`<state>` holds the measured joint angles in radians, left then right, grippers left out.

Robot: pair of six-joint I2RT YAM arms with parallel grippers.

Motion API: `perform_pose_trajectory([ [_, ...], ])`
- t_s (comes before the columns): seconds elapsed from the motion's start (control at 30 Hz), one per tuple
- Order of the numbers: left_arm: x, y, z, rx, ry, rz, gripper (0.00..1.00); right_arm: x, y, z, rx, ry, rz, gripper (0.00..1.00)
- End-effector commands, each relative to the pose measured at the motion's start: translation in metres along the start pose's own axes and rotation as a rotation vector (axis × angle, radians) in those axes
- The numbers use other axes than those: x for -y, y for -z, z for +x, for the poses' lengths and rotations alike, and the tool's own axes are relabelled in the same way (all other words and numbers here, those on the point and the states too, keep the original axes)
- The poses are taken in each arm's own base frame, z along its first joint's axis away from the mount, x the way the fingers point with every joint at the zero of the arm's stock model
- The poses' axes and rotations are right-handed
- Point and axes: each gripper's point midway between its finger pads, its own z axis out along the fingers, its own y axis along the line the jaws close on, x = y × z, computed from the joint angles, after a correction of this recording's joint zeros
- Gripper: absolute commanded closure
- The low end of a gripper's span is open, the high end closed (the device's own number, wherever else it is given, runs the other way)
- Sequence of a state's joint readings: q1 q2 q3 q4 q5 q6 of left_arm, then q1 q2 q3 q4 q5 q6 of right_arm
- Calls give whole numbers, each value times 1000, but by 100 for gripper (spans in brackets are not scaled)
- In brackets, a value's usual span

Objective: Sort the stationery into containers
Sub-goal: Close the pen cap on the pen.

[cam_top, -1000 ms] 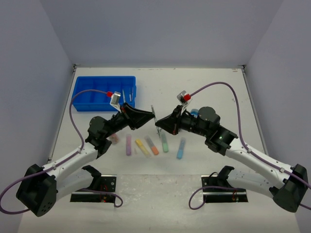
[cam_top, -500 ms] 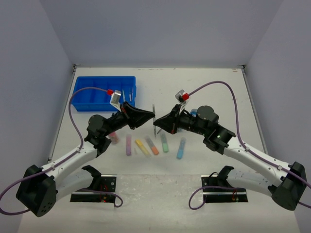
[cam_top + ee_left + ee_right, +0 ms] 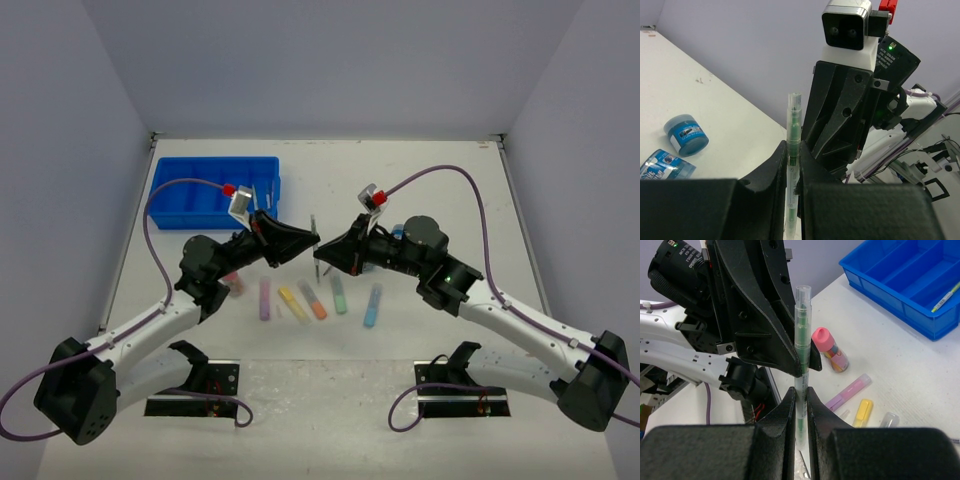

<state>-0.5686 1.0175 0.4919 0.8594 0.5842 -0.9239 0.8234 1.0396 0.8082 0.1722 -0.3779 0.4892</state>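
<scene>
A thin green pen stands upright in mid-air above the table's middle, and both grippers have it. My left gripper is shut on its upper part and my right gripper is shut on its lower part. In the left wrist view the pen is pinched between my jaws. The right wrist view shows the pen rising from my gripper. The blue tray lies at the far left with a pen inside. Purple, yellow, orange, green and blue markers lie below.
A pink-capped bottle lies left of the markers, under the left arm. Two round blue tubs lie behind the right arm. The tray's near wall shows in the right wrist view, with a yellow-green pen inside.
My left gripper has shut on the pen that the right gripper holds. The right arm and the pen have shifted slightly left.
</scene>
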Motion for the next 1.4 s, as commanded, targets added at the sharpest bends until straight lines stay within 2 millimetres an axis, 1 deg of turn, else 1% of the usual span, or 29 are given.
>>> perform_pose_trajectory([
  [0.0,35,0,-22,50,-82,113,100,-16,-7,-19,39,49,-77,84],
  [0.07,41,2,-26,67,-93,127,100,-20,-11,-14,19,35,-111,75],
  [0.1,43,3,-28,76,-98,132,100,-17,-15,-10,3,26,-113,72],
  [0.17,48,4,-31,88,-107,146,100,-19,-20,-7,-14,15,-133,69],
  [0.23,50,4,-33,96,-113,149,100,-23,-22,-8,-16,9,-159,77],
  [0.27,50,4,-33,95,-110,147,100,-23,-23,-8,-16,6,-161,85],
  [0.3,49,3,-33,92,-105,145,100,-22,-24,-7,-20,3,-161,95],
  [0.33,48,2,-32,87,-105,144,100,-22,-24,-8,-16,4,-157,100],
  [0.37,46,2,-31,79,-106,136,99,-22,-23,-9,-12,6,-156,100],
  [0.4,43,1,-30,75,-110,122,93,-22,-22,-9,-11,9,-155,100],
  [0.47,37,1,-31,80,-114,88,67,-22,-21,-9,-13,15,-152,100],
  [0.5,34,1,-31,80,-120,73,62,-22,-20,-9,-16,18,-150,100],
  [0.6,33,1,-33,67,-143,52,50,-20,-17,-5,-30,32,-140,100],
  [0.73,27,-1,-39,71,-167,4,48,-22,-16,2,-60,40,-161,100],
  [0.83,21,-2,-45,93,-187,-39,50,-24,-17,7,-85,37,-181,100],
  [0.87,19,-3,-47,92,-186,-52,52,-25,-17,8,-88,40,-186,100],
  [1.0,13,-6,-45,81,-182,-66,56,-26,-17,10,-99,42,-195,100],
  [1.1,11,-6,-45,87,-175,-71,64,-28,-17,11,-109,50,-204,100],
  [1.2,14,-7,-46,100,-170,-51,69,-27,-18,12,-116,55,-205,100],
  [1.23,16,-7,-45,98,-162,-37,75,-27,-19,12,-117,54,-203,100],
  [1.27,18,-7,-44,97,-157,-23,86,-26,-20,12,-116,53,-200,100],
  [1.3,18,-7,-43,94,-154,-17,95,-25,-21,10,-110,52,-193,100],
  [1.33,18,-7,-41,90,-149,-13,100,-23,-22,8,-103,51,-183,100],
  [1.37,18,-7,-40,85,-143,-9,100,-22,-23,6,-94,51,-172,100],
])
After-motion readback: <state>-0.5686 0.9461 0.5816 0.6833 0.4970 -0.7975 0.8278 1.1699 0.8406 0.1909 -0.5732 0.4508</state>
